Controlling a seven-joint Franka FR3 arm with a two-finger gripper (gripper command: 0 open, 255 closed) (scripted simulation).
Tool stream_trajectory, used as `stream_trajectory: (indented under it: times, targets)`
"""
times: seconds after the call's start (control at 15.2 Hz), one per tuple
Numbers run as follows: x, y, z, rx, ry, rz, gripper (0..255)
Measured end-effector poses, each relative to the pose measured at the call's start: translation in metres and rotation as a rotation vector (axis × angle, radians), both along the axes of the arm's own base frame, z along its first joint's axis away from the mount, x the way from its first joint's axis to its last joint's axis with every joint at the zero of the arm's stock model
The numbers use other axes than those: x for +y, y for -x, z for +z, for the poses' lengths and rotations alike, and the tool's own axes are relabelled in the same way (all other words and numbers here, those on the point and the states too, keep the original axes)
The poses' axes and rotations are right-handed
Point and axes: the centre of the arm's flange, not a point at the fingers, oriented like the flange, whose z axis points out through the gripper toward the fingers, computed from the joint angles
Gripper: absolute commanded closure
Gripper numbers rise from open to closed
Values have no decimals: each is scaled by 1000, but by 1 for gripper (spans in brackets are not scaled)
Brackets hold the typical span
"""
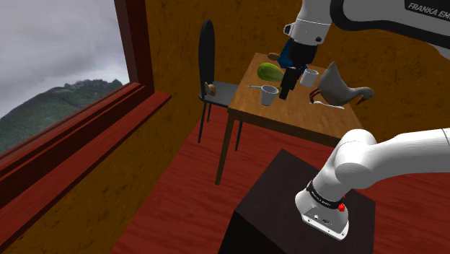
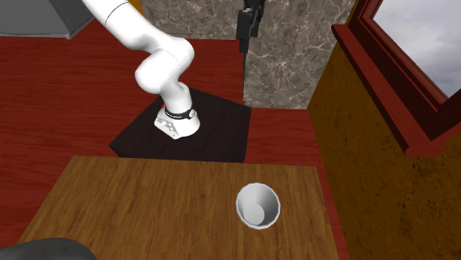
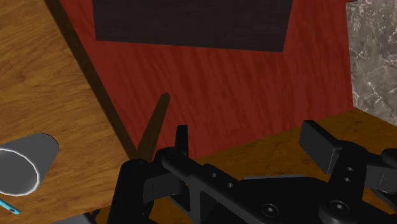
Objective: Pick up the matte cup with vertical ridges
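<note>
Upper right of the shoulder view: gripper (image 1: 286, 94) over the wooden table (image 1: 288, 119), fingers spread apart, clasping nothing; just left of it in frame, pale grey cup (image 1: 269, 94) upright on that table

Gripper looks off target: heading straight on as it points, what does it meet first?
Probably the red floor near the foot of the ochre wall, depth unclear; the pale cup lies off to one side on the table.
</note>
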Motion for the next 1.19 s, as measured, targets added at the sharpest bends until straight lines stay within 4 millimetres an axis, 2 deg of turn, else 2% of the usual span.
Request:
stream_trajectory:
  times: [0.13, 0.26, 1.19]
  targets:
    - [-4, -4, -1, 1, 1, -3, 0]
    - [-18, -16, -10, 3, 6, -12, 0]
    - [-155, -109, -77, 19, 49, -90, 0]
